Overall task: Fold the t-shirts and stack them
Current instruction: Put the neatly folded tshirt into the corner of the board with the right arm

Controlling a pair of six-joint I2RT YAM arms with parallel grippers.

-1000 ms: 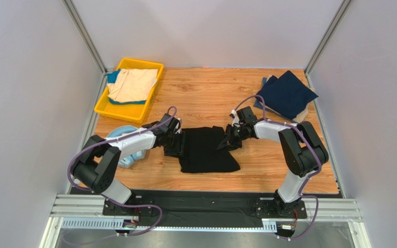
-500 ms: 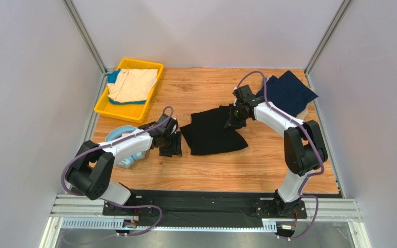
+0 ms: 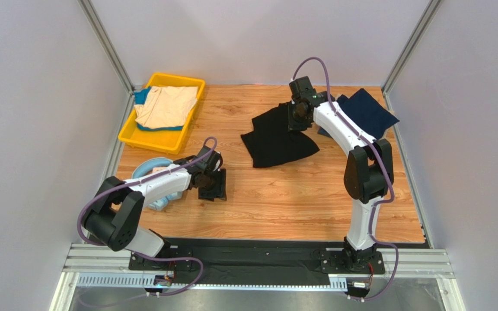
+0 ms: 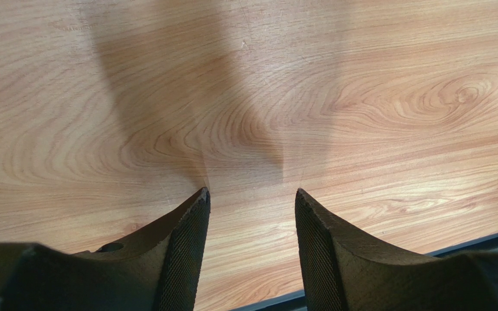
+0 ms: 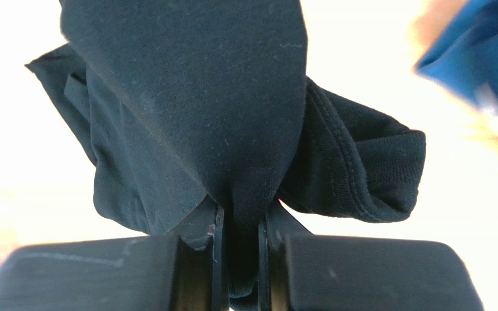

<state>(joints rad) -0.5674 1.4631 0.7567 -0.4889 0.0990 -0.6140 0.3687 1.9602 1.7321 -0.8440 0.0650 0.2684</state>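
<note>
Jaws of our right gripper (image 5: 238,220) are clamped narrow on a fold of the black t-shirt (image 3: 277,139), which spreads over the far part of the table (image 3: 284,201), just beside the navy t-shirt (image 3: 370,110). Our left gripper (image 4: 251,201) hangs over bare wood, its 2 fingers apart and holding nothing. A beige t-shirt (image 3: 167,105) lies in the yellow bin (image 3: 128,137).

The table (image 4: 362,97) shows a smooth wood-grain surface with a soft sheen. The black t-shirt (image 5: 186,97) is matt knit cloth, slightly linty, with a stitched hem. The left gripper (image 4: 251,194) is dark and matt, and its pads (image 4: 183,259) carry a fine cross-hatched texture. The yellow tray (image 3: 148,142) looks like glossy plastic. The beige t-shirt (image 3: 167,105) in it and the navy t-shirt (image 3: 370,111) are matt cloth. The frame rail (image 3: 96,259) is pale, dull-finished metal.
</note>
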